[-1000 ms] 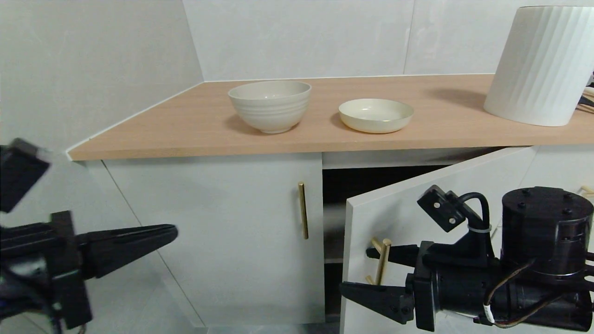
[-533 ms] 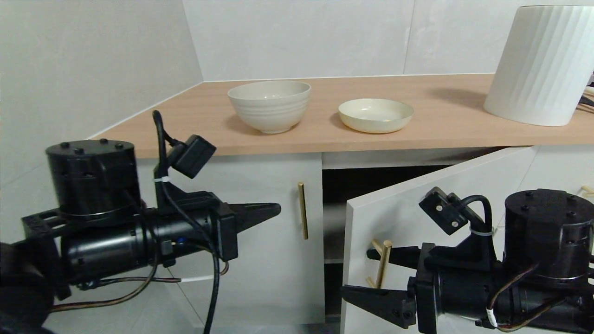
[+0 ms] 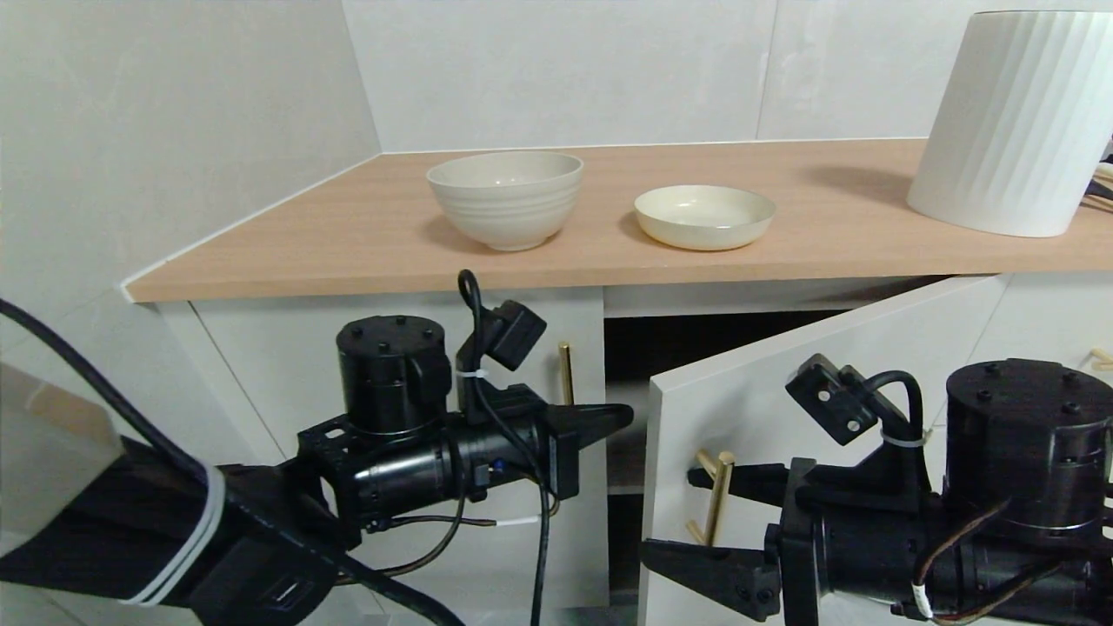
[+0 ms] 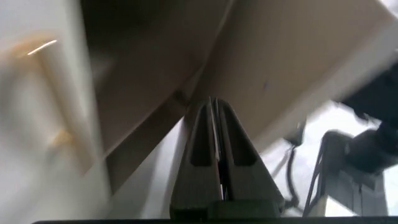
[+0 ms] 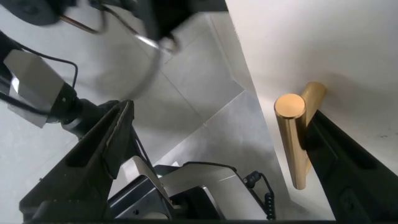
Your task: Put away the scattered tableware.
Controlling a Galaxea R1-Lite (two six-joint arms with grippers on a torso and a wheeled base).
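Observation:
On the wooden counter (image 3: 348,235) stand a deep cream bowl (image 3: 504,198) and, to its right, a shallow cream dish (image 3: 704,216). Below the counter, my left gripper (image 3: 619,416) is shut and empty, its tip at the dark gap between the cabinet doors. In the left wrist view its fingers (image 4: 214,134) are pressed together before that gap. My right gripper (image 3: 696,520) is open at the half-open right door (image 3: 783,374), with the door's gold handle (image 3: 717,491) between its fingers. The handle (image 5: 295,134) lies close to one finger (image 5: 348,168).
A tall white ribbed container (image 3: 1017,122) stands at the counter's right end. The left cabinet door (image 3: 278,374) is closed, its gold handle (image 3: 566,369) just behind my left gripper. A tiled wall rises to the left and behind.
My left arm has swung from the far left across to the cabinet gap, gripper still shut. The right gripper has stayed at the door handle.

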